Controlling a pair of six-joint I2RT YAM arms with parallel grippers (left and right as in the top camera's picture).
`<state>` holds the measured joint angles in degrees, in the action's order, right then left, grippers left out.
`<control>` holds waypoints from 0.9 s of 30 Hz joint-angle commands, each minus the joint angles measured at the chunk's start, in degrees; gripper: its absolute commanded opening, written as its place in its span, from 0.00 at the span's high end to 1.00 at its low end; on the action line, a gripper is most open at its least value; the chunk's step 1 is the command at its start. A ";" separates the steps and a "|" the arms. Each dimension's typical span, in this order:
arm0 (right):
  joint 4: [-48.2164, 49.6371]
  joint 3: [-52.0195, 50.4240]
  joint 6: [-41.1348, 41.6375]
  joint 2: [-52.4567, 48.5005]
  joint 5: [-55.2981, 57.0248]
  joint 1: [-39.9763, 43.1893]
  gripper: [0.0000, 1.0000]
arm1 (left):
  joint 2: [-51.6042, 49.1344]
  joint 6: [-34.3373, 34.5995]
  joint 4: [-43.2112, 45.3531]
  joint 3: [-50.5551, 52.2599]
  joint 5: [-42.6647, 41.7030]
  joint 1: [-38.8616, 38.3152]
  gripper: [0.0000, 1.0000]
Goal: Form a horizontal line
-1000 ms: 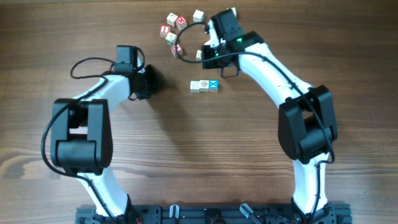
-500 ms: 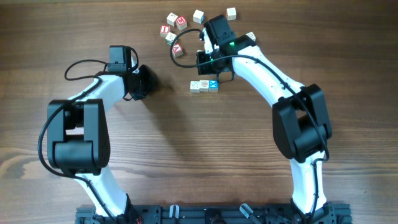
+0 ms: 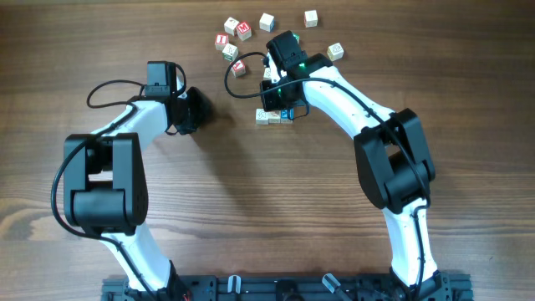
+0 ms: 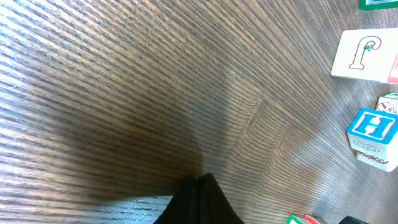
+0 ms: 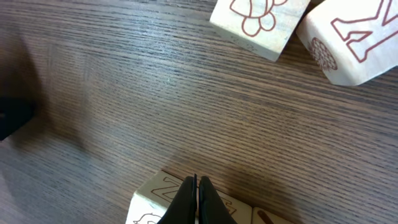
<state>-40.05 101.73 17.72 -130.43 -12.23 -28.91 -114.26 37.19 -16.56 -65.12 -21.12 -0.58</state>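
Wood-grain counter (image 3: 468, 50) everywhere, and the horizontal line (image 3: 274, 118) sat a bit above the middle of it in the overhead view. It was three tiny cubes touching side by side, two pale ones plus a cyan-faced cube (image 3: 287, 114) on the right end. The right arm (image 3: 351, 96) had folded in from the far side, so its black end hung directly over the row and covered part of the tops. The right jaws were closed tight with nothing pinched between them. From the right wrist camera the tips came down right at the top edge of a pale cube (image 5: 155, 202) of that row, with the next cube butted up beside it. I honestly couldn't tell if the tips were actually pressing on the wood or just above it. Past them were two loose cubes, one with a brown outline drawing (image 5: 258, 18) and one with a red letter (image 5: 348, 43), close to each other but well apart from the row. The left arm (image 3: 138, 125) was off to the left, its left jaws also shut and empty, well clear of the row and low over bare wood. Its wrist view caught a cube with a cyan H face (image 4: 372, 134) near the right edge, and a pale upside-down J cube (image 4: 364, 53) above it.
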 commanded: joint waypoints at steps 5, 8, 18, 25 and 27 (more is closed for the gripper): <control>-0.92 0.90 0.46 -1.01 -0.44 -0.50 0.95 | -4.20 -0.72 -2.58 3.41 7.30 0.70 0.96; -1.27 0.90 0.44 -1.01 -0.46 -0.50 0.95 | -4.20 -0.72 -2.56 3.41 7.30 0.70 0.96; -0.17 1.18 0.33 -1.01 0.87 -0.46 0.95 | -4.20 -0.72 -2.58 3.41 7.30 0.70 0.96; -0.15 1.81 0.35 -0.81 1.99 -0.11 0.95 | -4.20 -0.76 -2.64 3.41 6.95 0.55 0.96; -0.22 2.29 0.42 -0.81 2.60 -0.11 0.95 | -4.20 -0.96 -2.56 3.41 5.77 -0.04 0.96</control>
<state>-40.27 101.75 17.72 -130.43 -11.42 -28.99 -114.26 37.19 -16.56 -65.12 -21.15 -0.58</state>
